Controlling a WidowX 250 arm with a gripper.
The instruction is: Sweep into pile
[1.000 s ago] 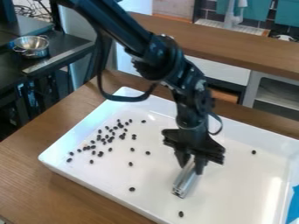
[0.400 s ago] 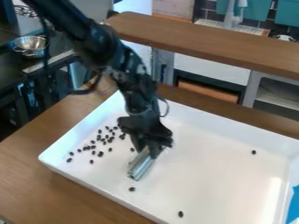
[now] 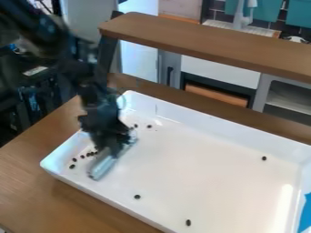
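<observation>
At the left part of the white tray (image 3: 213,150) my gripper (image 3: 112,148) is shut on a silvery metal bar (image 3: 103,166), held low over the tray floor and slanting toward the front left. Several dark beans (image 3: 90,154) lie just left of the bar, near the tray's left wall. Two more beans (image 3: 149,126) are behind the gripper. Single beans lie apart: one near the front wall (image 3: 137,197), one farther right along it (image 3: 188,222), one at the right (image 3: 264,158). The arm and bar hide part of the left area.
The tray's raised walls surround the work area on a wooden table (image 3: 36,182). A raised wooden shelf (image 3: 206,43) runs behind it. Blue tape (image 3: 306,214) is at the right edge, and a dark counter stands at the back left.
My gripper has moved left across the tray with the bar. Beans that lay loose in the middle left are no longer at their former spots; the far right and front ones stayed put.
</observation>
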